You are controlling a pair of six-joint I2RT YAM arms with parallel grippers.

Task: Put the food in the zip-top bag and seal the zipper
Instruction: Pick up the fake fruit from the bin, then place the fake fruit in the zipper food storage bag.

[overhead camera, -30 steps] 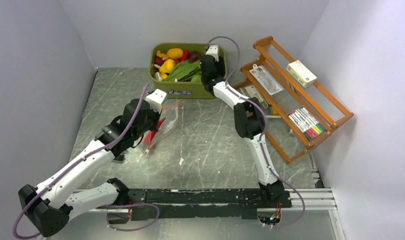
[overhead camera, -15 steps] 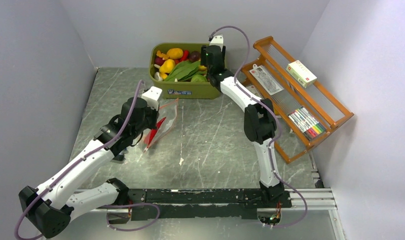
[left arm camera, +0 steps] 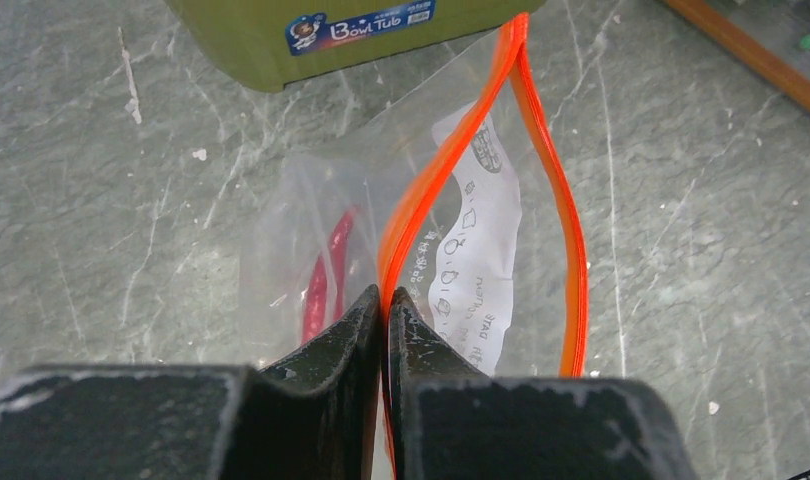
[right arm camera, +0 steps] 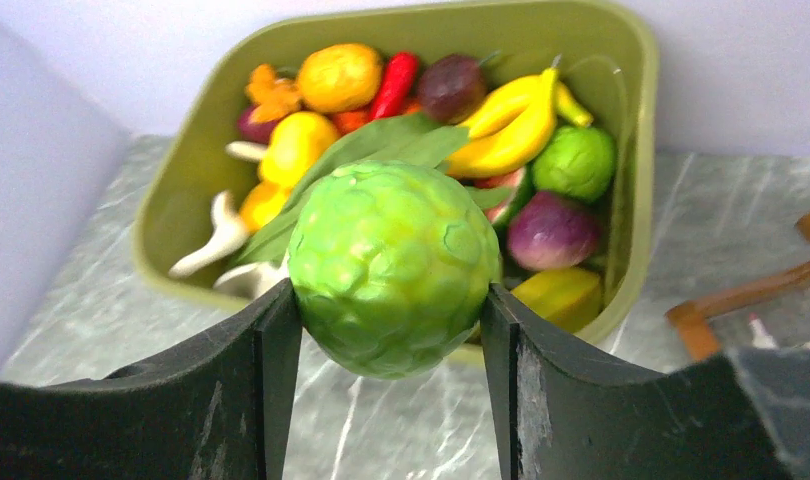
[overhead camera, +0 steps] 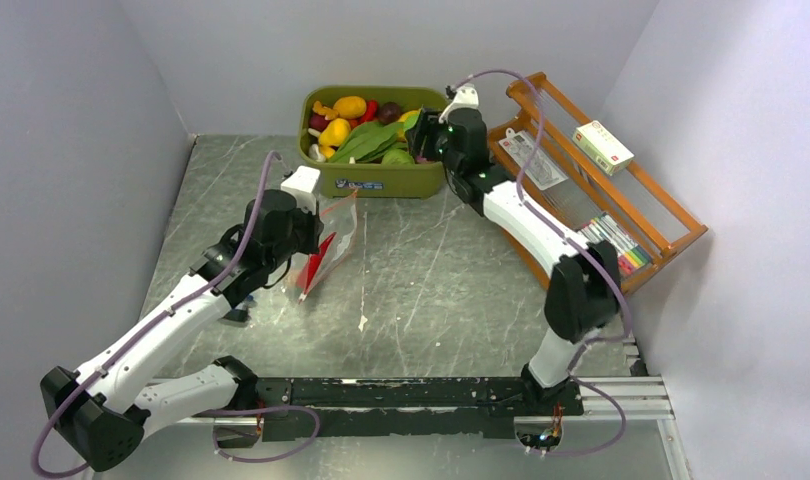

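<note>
- Your right gripper (right arm camera: pixel 391 305) has swung to the tub's (overhead camera: pixel 406 182) right rim, clamped round the green fruit (right arm camera: pixel 393 250).
- Your left gripper (left arm camera: pixel 384 300) pinches the zipper (left arm camera: pixel 573 250), holding the bag (left arm camera: pixel 471 260) agape near the tub.
- One chili (left arm camera: pixel 326 270) is inside; carry the fruit over next.

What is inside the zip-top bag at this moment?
Through the clear zip-top bag a red toy chili shows, beside a white printed panel that may be on the bag itself. The bag's near end is hidden behind the left hand.
</note>
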